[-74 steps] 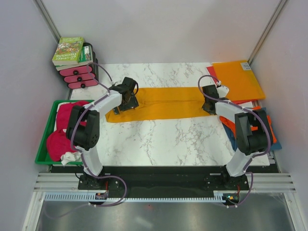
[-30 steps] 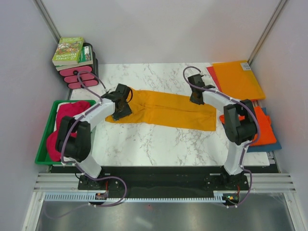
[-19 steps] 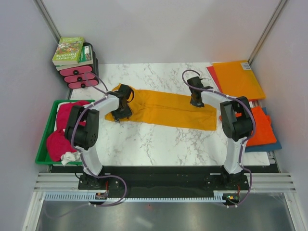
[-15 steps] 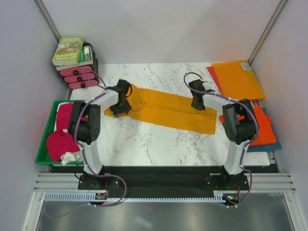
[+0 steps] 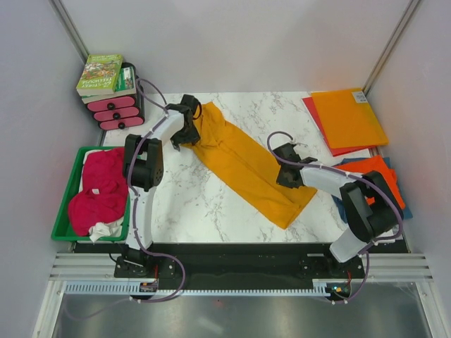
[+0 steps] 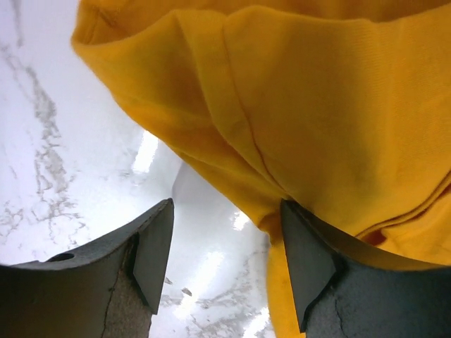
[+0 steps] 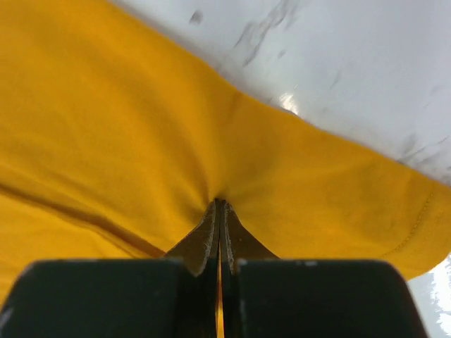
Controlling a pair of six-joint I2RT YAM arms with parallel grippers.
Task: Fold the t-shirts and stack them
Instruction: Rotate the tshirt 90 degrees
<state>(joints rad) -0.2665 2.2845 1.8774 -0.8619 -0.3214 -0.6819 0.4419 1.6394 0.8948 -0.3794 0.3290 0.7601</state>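
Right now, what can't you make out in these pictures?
Top view: right arm covers part of the red-orange t-shirt.
Right wrist: right claw pinches the golden-orange t-shirt; layers held are hidden in the fold.
Left wrist: the frame edge cuts that shirt off.
Top view: orange sheet's label too small to read.

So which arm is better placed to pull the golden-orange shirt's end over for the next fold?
Right, probably. The right tool is shut on the golden-orange t-shirt; the left tool is open, cloth only resting against one finger.
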